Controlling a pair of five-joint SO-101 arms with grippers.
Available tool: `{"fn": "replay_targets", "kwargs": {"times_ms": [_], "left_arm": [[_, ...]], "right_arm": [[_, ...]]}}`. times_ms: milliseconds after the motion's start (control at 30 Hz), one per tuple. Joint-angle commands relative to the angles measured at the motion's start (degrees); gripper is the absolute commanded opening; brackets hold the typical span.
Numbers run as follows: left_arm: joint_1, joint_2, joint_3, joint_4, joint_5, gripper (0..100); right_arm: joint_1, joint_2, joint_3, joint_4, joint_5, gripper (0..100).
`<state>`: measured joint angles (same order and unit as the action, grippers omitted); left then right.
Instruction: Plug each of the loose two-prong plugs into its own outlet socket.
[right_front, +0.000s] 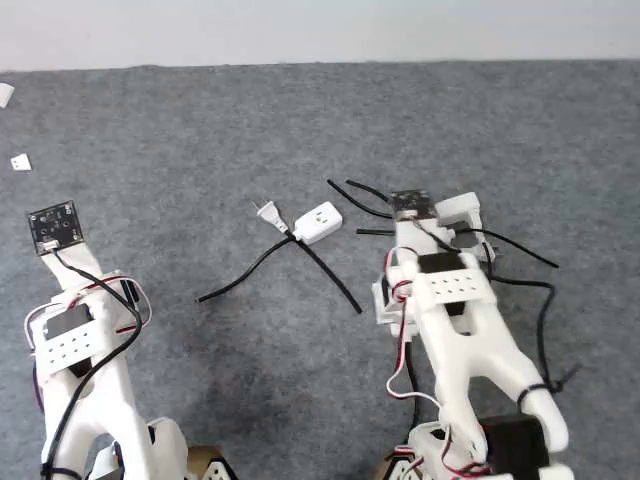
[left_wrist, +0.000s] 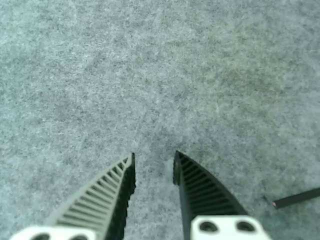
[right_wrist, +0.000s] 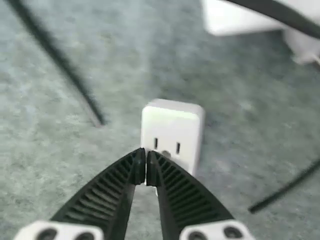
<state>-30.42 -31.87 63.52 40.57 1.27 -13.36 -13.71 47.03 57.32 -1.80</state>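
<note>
A white outlet socket (right_front: 318, 222) lies mid-table on the grey carpet. A two-prong plug (right_front: 265, 211) on a black cable (right_front: 240, 275) rests loose just left of it. In the right wrist view, a second white socket (right_wrist: 172, 132) with two slots sits directly in front of my right gripper (right_wrist: 145, 164). That gripper is shut, with its tips at the socket's near face. Beside the right arm (right_front: 455, 300) lies another white block (right_front: 460, 210). My left gripper (left_wrist: 154, 156) is open over bare carpet, holding nothing, at the table's left side.
Several loose black cables (right_front: 505, 245) lie around the right arm's wrist. One cable end (left_wrist: 297, 197) pokes in near the left gripper. Small white scraps (right_front: 20, 161) lie at the far left. The carpet's far edge meets a pale wall.
</note>
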Motion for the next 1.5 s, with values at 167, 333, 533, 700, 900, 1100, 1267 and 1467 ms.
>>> {"fn": "replay_targets", "kwargs": {"times_ms": [167, 333, 533, 700, 900, 1100, 1267, 1467], "left_arm": [[0.0, -0.7, -0.3, 0.4, -0.5, 12], [-0.1, -0.7, -0.3, 0.4, -0.5, 12], [-0.9, -0.7, -0.3, 0.4, -0.5, 12], [-1.1, -0.7, -0.4, 0.4, -0.5, 12], [-1.1, -0.7, -0.4, 0.4, -0.5, 12], [-1.3, -0.7, -0.4, 0.5, -0.5, 12], [-1.4, -0.7, -0.4, 0.5, -0.5, 12], [-1.4, -0.7, -0.4, 0.5, -0.5, 12]], "right_arm": [[-2.4, 9.4, -4.0, -0.2, -0.2, 2.3], [-3.6, 8.5, -4.7, 0.8, 2.5, 1.8], [1.3, -9.8, -2.4, 6.3, 2.7, 2.6], [7.4, -23.2, 7.0, 3.2, 0.8, 16.5], [8.3, -22.7, 10.5, 2.1, 1.0, 19.6], [9.0, -16.2, 10.2, -2.5, 1.0, 19.6], [12.4, -11.5, 7.4, -3.6, 1.0, 19.5], [8.8, -5.2, 6.4, -3.6, 1.1, 19.4]]}}
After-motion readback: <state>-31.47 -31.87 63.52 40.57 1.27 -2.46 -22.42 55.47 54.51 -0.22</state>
